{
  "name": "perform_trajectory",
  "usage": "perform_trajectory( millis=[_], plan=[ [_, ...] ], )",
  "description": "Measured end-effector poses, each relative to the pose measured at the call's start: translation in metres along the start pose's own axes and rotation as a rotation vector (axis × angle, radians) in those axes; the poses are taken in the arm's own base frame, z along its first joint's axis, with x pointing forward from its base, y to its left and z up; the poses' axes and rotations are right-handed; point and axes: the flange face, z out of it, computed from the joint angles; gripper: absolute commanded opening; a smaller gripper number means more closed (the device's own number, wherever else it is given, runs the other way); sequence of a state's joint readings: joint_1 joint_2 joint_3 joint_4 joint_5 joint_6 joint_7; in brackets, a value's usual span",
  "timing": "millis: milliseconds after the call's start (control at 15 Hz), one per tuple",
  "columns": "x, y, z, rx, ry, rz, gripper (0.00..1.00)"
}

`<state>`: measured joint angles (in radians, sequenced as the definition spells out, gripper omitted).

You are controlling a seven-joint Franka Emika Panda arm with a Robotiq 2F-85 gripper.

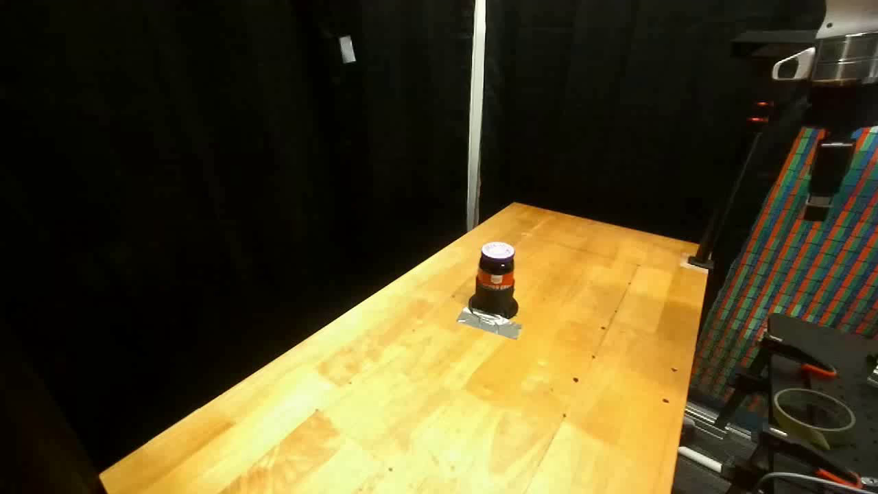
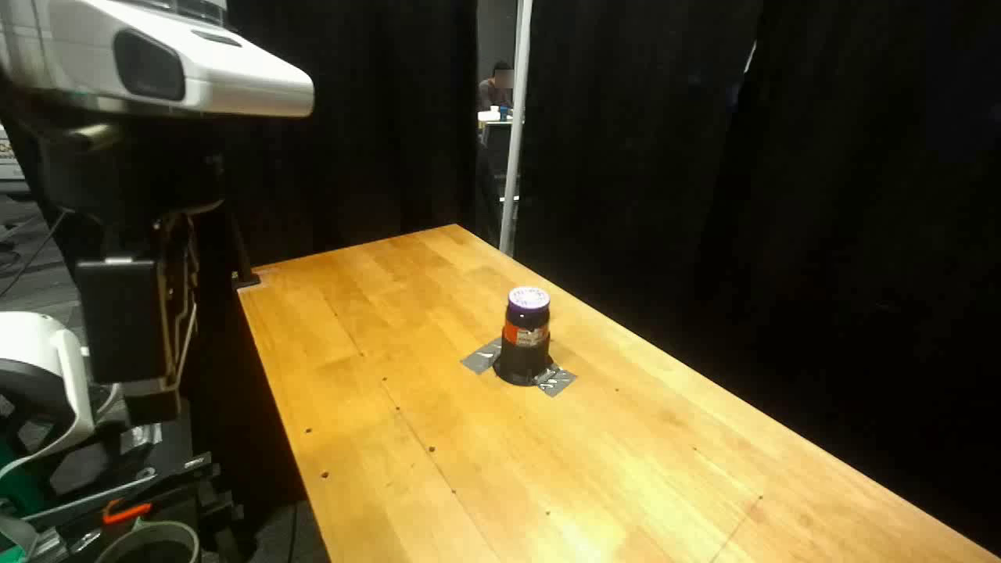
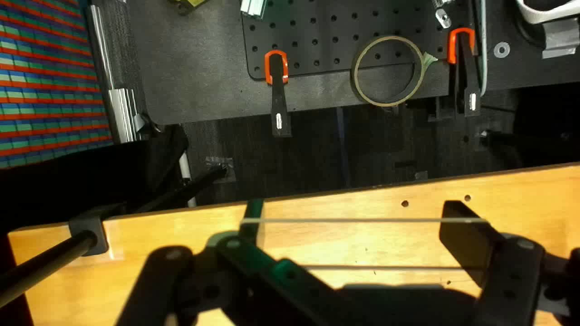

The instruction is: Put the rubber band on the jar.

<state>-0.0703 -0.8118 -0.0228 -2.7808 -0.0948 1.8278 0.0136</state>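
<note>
The rubber band (image 3: pixel 358 220) is stretched across the claw (image 3: pixel 358 242), where the wrist view shows it as two thin, pale, nearly parallel strands touching both fingers (image 3: pixel 466 240). The claw's fingers stand wide apart, with the band spanning the gap between them. In both exterior views the band is too small to make out.

The jar (image 2: pixel 528 332) stands upright on the wooden tabletop (image 1: pixel 384 384) in both exterior views, well apart from the claw. It has a purple lid with a pale top, a dark body and an orange-red label. Below the label is a black base (image 2: pixel 524 363) with a flared foot, and strips of silver tape (image 2: pixel 480 356) touch that foot on two sides.

The claw hangs beneath the white arm (image 2: pixel 211 78), pointing down. In the wrist view, a long edge of the tabletop crosses just past the fingertips. Beyond it, a dark side table (image 3: pixel 195 86) holds a roll of tape (image 3: pixel 385 103) and two black-and-orange clamps (image 3: pixel 277 108). A black post (image 3: pixel 50 260) stands at a corner of the tabletop, and black curtains (image 1: pixel 206 171) hang around it.
</note>
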Motion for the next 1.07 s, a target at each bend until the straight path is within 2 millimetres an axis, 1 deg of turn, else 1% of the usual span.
perform_trajectory(
  millis=[400,533,600,733,1067],
  plan=[
    [0.0,0.0,0.0,0.0,0.0,0.0,1.0],
    [0.005,-0.001,0.0,0.002,0.018,-0.024,1.0],
    [0.013,-0.003,-0.001,0.004,0.039,-0.046,1.0],
    [0.037,-0.007,0.002,0.014,0.075,-0.106,1.0],
    [0.11,-0.028,0.018,0.089,0.051,-0.243,1.0]
  ],
)
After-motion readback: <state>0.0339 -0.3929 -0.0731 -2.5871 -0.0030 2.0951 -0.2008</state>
